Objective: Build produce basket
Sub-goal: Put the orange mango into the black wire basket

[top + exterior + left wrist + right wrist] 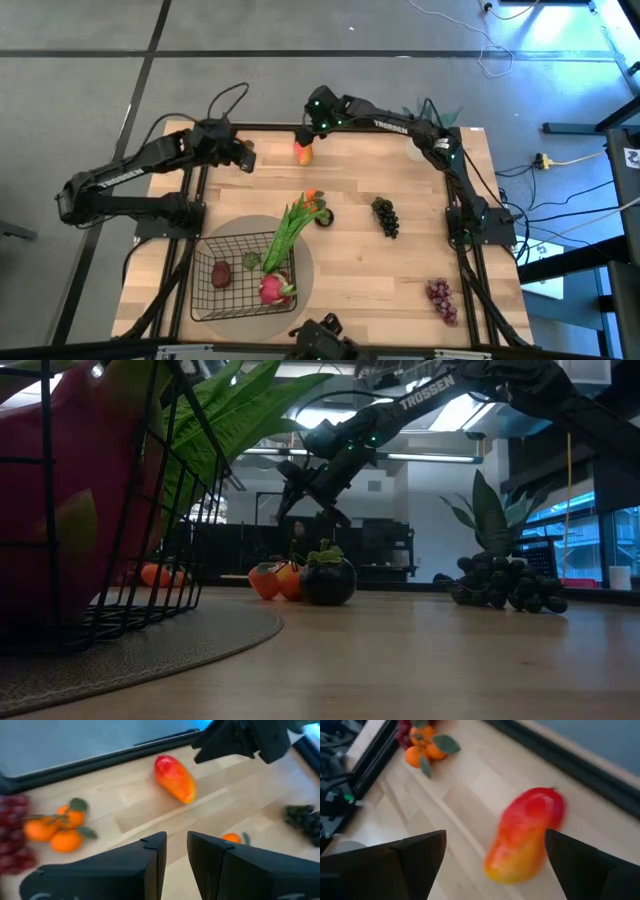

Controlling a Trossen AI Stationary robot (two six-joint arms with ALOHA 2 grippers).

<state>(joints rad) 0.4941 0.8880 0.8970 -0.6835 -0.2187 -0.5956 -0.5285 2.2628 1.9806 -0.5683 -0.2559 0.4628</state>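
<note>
My right gripper (492, 857) has its fingers spread wide with nothing between them, and the red-orange mango (525, 836) lies on the bench just ahead, in line with the gap. From above, that gripper (313, 122) hangs over the far edge of the bench, right by the mango (304, 152). My left gripper (174, 851) has its fingers drawn nearly together, a narrow slit between them, gripping nothing; it is moving over the far left part of the bench.

Further out, the basket (205, 296) sits on a round mat at the near left. Inside I count the pink dragon fruit (272, 290), a dark red piece (221, 274) I cannot identify for certain from this height, a small round green piece, and the green leafy stalks (286, 232), which lean out over the rim.

Still loose on the bench: the mango, a dark grape bunch (386, 216) at centre-right, a red-purple grape bunch (441, 298) near the right edge, and oranges (317, 203) beside a dark round fruit (325, 217) by the stalk tips. I judge the job under half done, with the mango next.
</note>
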